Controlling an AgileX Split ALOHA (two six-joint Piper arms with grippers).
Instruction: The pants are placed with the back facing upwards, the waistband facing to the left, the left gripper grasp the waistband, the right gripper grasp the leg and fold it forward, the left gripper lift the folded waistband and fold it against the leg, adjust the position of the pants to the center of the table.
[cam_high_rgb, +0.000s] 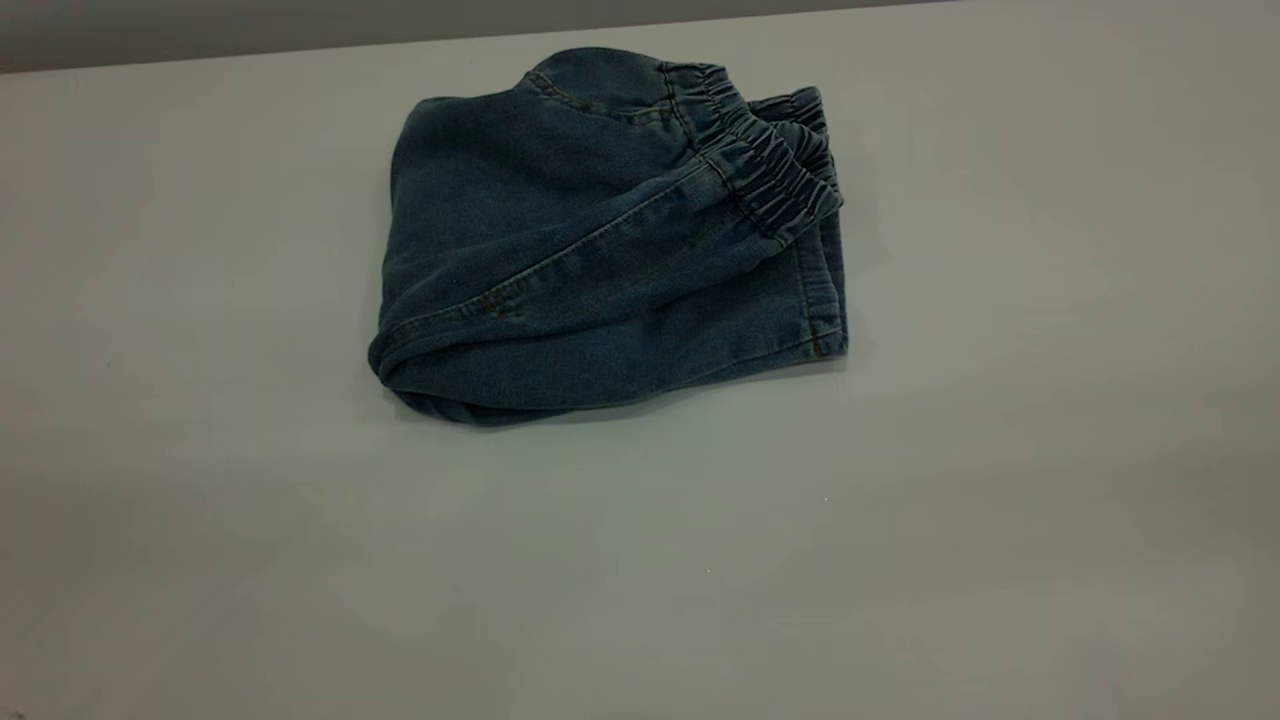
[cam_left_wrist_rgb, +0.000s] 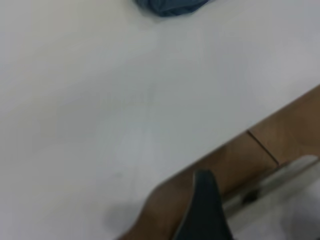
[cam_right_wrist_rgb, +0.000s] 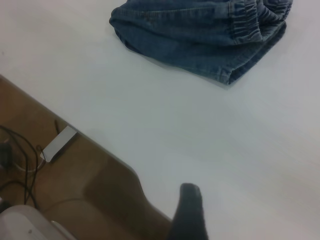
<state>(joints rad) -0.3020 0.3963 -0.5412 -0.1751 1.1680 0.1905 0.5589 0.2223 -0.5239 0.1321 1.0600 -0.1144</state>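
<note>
Both grippers are sitting back at the near edge of the table (cam_high_rgb: 200, 560), out of the exterior view altogether. Only a single dark fingertip of the left gripper (cam_left_wrist_rgb: 205, 210) is showing in its own wrist view, and likewise one tip of the right gripper (cam_right_wrist_rgb: 189, 212) in its view, so I cannot tell whether either claw is spread or closed; neither is touching cloth.

Well away from both, the pants (cam_high_rgb: 600, 250) are lying as a folded bundle toward the far side of the table, roughly midway left to right. The gathered waistband (cam_high_rgb: 760, 160) is now resting on top at the bundle's right far corner, over the leg (cam_high_rgb: 640, 360) beneath. The bundle's long axis is running left to right.

Judging by the wrist views, the right gripper seems to be seeing more of the bundle, so it is probably the nearer arm. The folds look done; what seems left is drawing the bundle nearward, toward the table's centre.
</note>
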